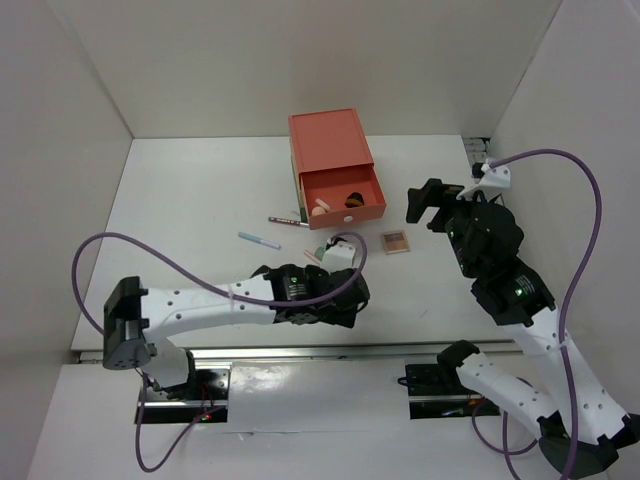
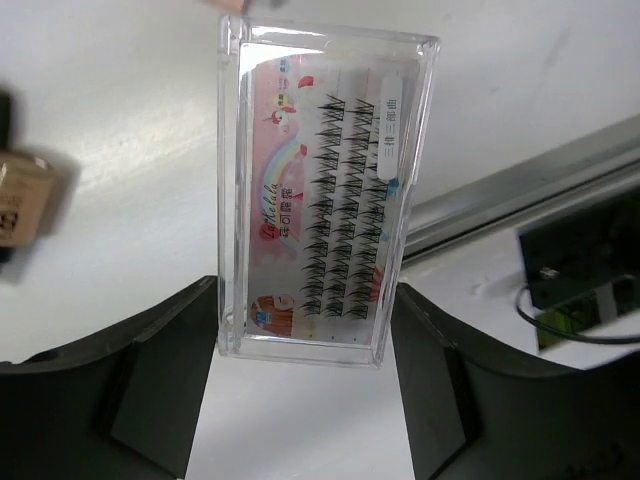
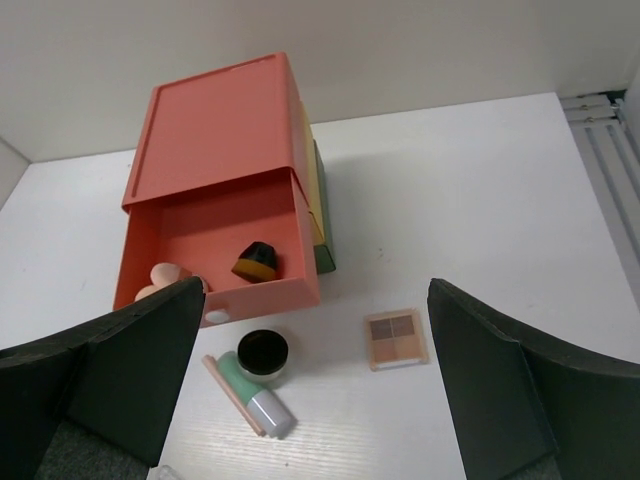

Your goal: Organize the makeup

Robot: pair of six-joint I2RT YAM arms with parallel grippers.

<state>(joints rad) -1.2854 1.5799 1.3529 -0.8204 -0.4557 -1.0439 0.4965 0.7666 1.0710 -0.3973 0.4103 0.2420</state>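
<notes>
One lash case [image 2: 320,190] within left tool [image 2: 305,305]

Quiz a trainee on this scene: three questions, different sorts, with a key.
1. What does the left gripper hold?
2. Where is the gold-black lipstick? A. on the table B. in the open coral drawer C. in the left gripper
3. True or false: the right gripper has its jaws open and empty.
Key: 1 a clear false-eyelash case; 2 B; 3 true.
</notes>
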